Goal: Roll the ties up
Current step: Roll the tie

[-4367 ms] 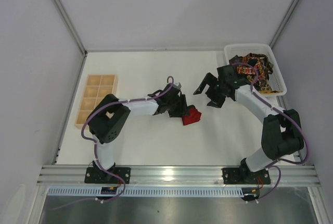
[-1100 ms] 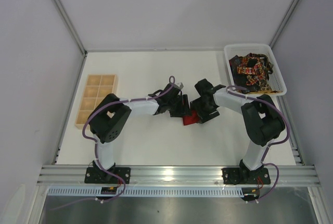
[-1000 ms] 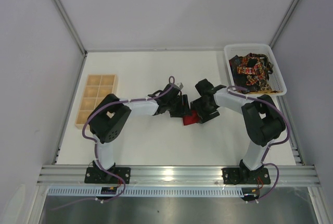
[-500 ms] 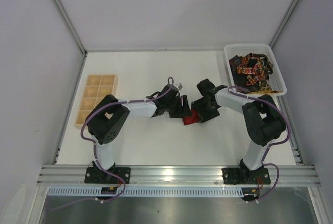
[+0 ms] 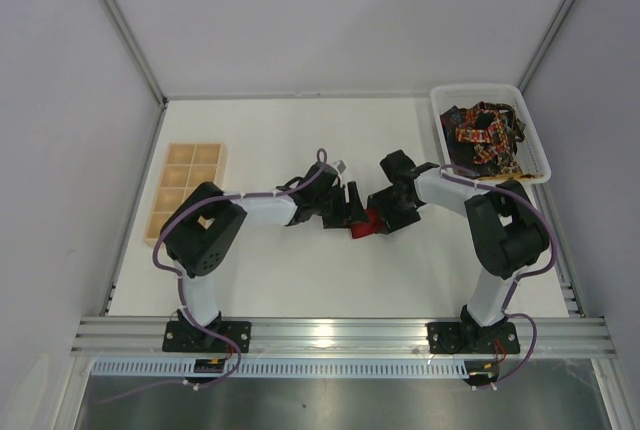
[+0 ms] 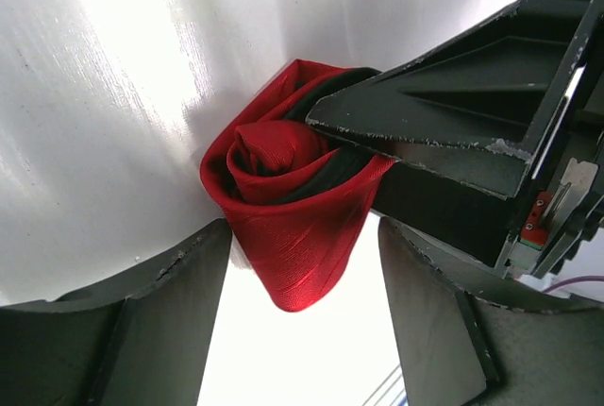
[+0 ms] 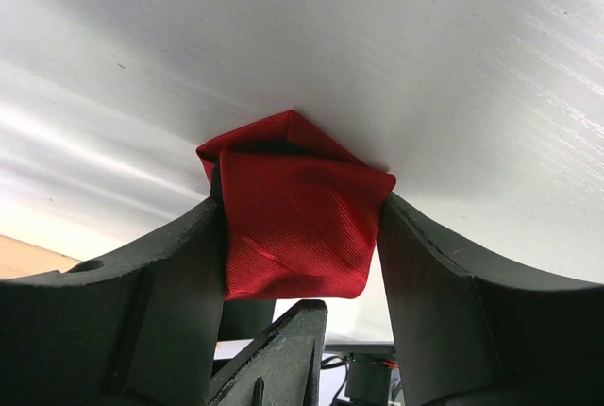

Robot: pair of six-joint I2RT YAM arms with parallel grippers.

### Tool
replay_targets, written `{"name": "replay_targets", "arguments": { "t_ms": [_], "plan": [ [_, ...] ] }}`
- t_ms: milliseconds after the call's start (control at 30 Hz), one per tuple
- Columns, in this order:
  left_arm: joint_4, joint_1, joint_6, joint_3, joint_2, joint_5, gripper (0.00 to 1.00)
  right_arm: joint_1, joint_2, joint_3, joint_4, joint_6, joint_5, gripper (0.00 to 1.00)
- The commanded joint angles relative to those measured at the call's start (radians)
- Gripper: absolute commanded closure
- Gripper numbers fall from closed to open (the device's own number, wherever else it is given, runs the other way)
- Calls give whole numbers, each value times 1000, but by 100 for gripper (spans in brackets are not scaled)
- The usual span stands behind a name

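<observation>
A plain bright red tie (image 5: pixel 367 223), rolled into a coil, sits at the table's middle between both grippers. In the right wrist view my right gripper (image 7: pixel 300 208) is shut on the red roll (image 7: pixel 297 227), with one finger (image 7: pixel 170 274) pressed on each side. In the left wrist view the roll (image 6: pixel 283 189) shows its spiral, and its pointed end hangs between my left gripper's (image 6: pixel 304 236) open fingers (image 6: pixel 142 312) with gaps at the sides. In the top view the left gripper (image 5: pixel 347 212) is left of the roll and the right gripper (image 5: pixel 383 218) is right of it. The dark patterned ties (image 5: pixel 488 135) lie heaped in a bin.
A white plastic bin (image 5: pixel 440 100) stands at the back right. A wooden tray with compartments (image 5: pixel 185 190) lies at the left. Grey walls close in the table on three sides. The two arms meet at the middle.
My right gripper came from beside the bin to the red roll and closed on it. My left gripper has opened.
</observation>
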Motion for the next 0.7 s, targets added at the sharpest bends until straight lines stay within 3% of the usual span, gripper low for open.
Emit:
{"name": "replay_targets", "arguments": {
  "t_ms": [0,367,667],
  "plan": [
    [-70,10,-51,-38,52,24,29,-3,45,-28,13,-8,30,36],
    [188,47,-213,-207,80,129,32,-8,46,-28,23,-16,13,36],
    [281,48,-243,-260,104,80,34,-10,57,-37,39,-15,-6,36]
  ]
}}
